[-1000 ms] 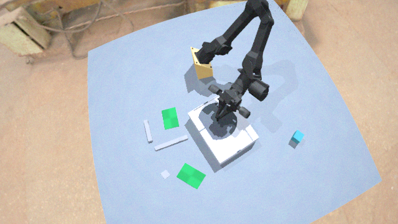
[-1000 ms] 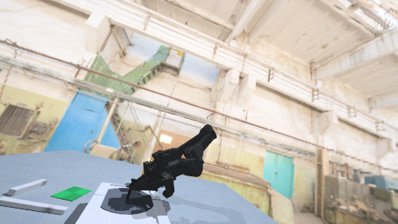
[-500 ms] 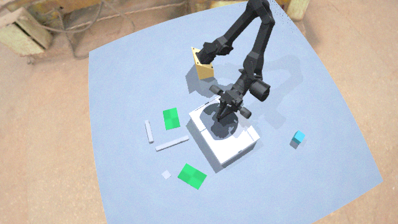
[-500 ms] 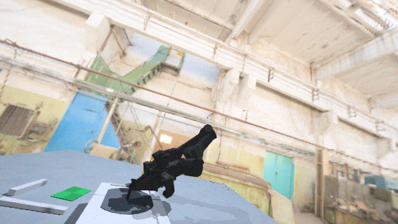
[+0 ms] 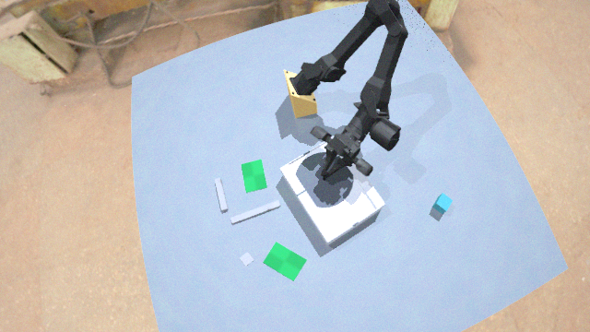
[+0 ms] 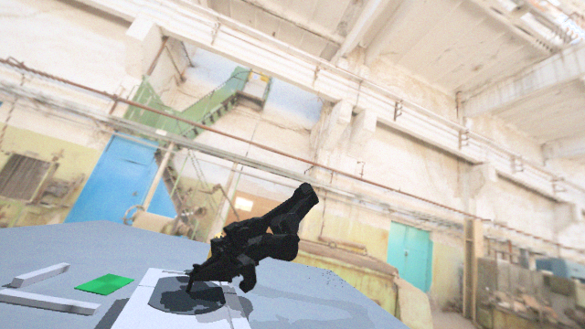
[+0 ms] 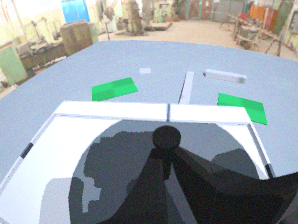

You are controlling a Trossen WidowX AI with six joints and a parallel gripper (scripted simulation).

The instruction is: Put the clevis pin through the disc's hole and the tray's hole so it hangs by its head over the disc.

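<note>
Pin (image 5: 324, 173) (image 6: 189, 285) (image 7: 166, 137) off the table, clamped in the gripper (image 5: 328, 171) (image 6: 194, 277) (image 7: 164, 152), fingers closed on it just under its round head; head uppermost, shank pointing down. Held over the disc (image 5: 333, 195) (image 6: 171, 302) (image 7: 105, 165), which lies inside the tray (image 5: 334, 226) (image 6: 132, 302) (image 7: 30, 150), dark with shadow, looking flat. So: pick-up done, carry to the work area done. Left, as I judge it: line the shank up with both holes, lower until the head seats on the disc, open the fingers, back clear of everything. Pin not hanging by its head; head stands above the disc. Hard to make out: disc hole, in no view; tray's pin hole, covered by the disc. Shank tip small and dark against shadow; cannot tell whether it is over the hole, touching the disc or slightly entered. Wrist view: fingers block much of the disc's near part. Exterior view: tray's near end cut off by the lower edge.
</note>
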